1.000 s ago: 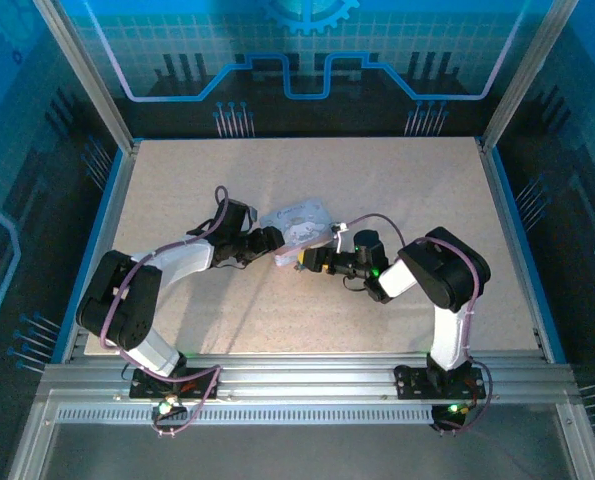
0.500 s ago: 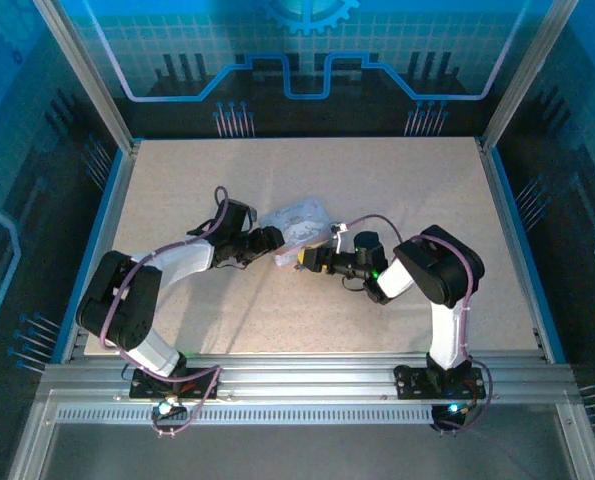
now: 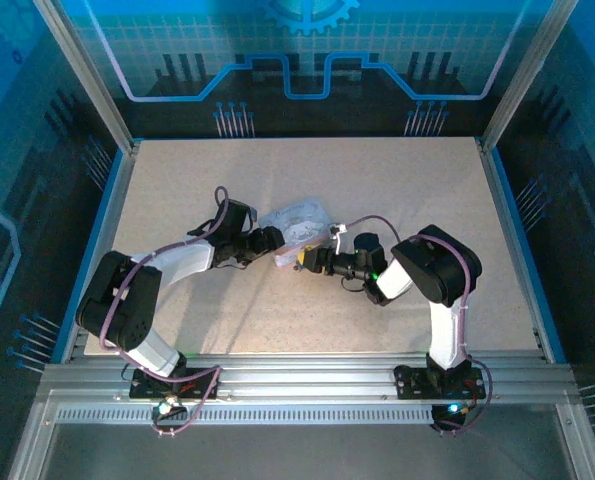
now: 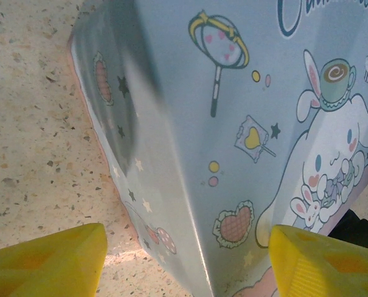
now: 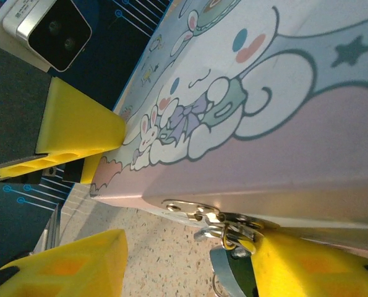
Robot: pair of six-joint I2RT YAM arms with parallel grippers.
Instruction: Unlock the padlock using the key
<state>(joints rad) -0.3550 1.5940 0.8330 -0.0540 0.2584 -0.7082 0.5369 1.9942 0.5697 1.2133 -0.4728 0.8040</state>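
The pale blue cartoon box (image 3: 297, 215) lies mid-table between both arms. My left gripper (image 4: 184, 266) is open, its yellow fingers (image 4: 47, 260) standing either side of the box's near corner (image 4: 190, 185). My right gripper (image 5: 187, 247) is open at the box's pink front edge. The padlock (image 5: 222, 267), a small grey body on a metal shackle, hangs from the box's hasp (image 5: 190, 207) right against my right gripper's right finger (image 5: 307, 266). Bare table shows between that padlock and the other finger. The key is hidden. In the top view both grippers (image 3: 277, 243) (image 3: 299, 258) meet at the box's front.
The left gripper's yellow fingers (image 5: 78, 124) and wrist camera (image 5: 47, 28) sit close beyond the box in the right wrist view. The speckled table (image 3: 377, 180) has open room behind and to both sides. Blue rails (image 3: 517, 240) and metal frame posts border it.
The right gripper's jaws have narrowed and its arm has edged slightly left toward the box. The left arm has stayed put.
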